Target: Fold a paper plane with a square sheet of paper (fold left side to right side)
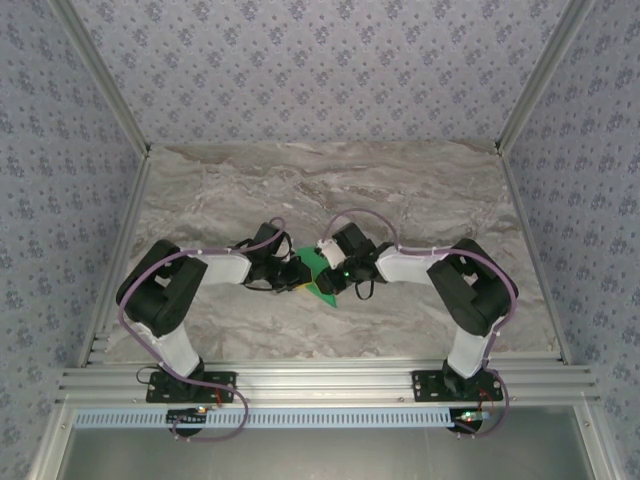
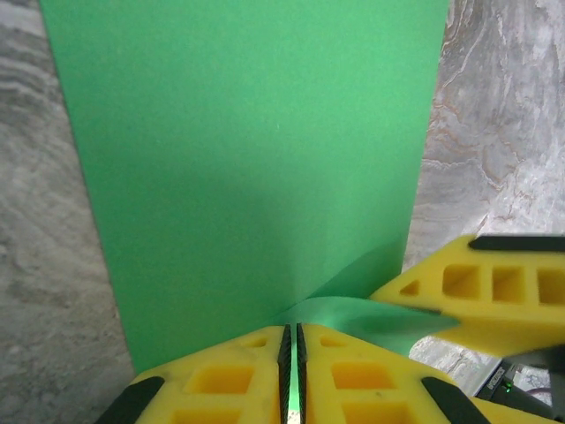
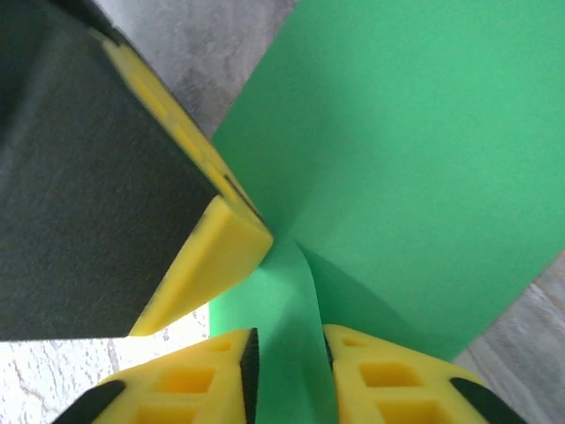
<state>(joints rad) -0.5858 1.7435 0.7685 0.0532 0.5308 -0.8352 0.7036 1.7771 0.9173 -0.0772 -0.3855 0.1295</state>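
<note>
From above, a thin, bright green sheet of paper point(image 1: 322, 284) is lying near the middle of the grey marbled counter point(image 1: 400, 190). The left fingers point(image 1: 296, 272) and right fingers point(image 1: 333, 270) are meeting over it from either side.

At the left wrist, the left fingers point(image 2: 221, 380) are pinching together on a lifted edge of the sheet point(image 2: 247, 159).

At the right wrist, the right fingers point(image 3: 388, 380) are standing apart, and a raised strip of the sheet point(image 3: 424, 132) is running between them.
</note>
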